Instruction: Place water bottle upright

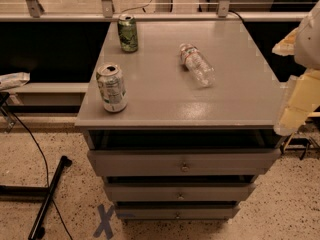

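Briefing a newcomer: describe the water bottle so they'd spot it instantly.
On the grey cabinet top, between centre and the gripper at its right edge, is the water bottle. Unlike the upright green can and white can, it lies sideways, clear, ribbed.

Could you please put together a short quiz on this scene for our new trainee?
1. True or false: the water bottle stands upright on the cabinet top.
2. Where is the gripper? A. clamped on the bottle; B. beside the cabinet's right edge, apart from the bottle; C. resting on the middle of the cabinet top.
3. How many drink cans stand upright on the cabinet top?

Key: 1. False, it lies on its side. 2. B. 3. Two: the green can at the back and the white can near the front left.
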`<state>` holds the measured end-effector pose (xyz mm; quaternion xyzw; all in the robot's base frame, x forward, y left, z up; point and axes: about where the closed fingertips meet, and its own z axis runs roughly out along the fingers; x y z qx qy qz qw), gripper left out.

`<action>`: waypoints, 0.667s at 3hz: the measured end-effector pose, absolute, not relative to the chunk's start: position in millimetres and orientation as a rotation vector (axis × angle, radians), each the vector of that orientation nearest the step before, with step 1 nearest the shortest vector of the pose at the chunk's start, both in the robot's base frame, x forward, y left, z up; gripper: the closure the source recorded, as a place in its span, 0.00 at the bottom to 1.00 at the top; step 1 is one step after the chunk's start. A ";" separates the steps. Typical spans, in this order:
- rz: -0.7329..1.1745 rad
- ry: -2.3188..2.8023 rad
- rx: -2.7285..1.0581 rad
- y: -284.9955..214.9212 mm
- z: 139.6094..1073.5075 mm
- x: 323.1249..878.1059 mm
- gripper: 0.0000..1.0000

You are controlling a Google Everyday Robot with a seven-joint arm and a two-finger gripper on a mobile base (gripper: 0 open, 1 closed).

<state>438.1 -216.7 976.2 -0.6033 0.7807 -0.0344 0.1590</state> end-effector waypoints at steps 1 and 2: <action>-0.099 2.232 -1.725 -216.6 976.2 438.1 0.00; -0.072 2.247 -1.710 -207.3 977.8 461.5 0.00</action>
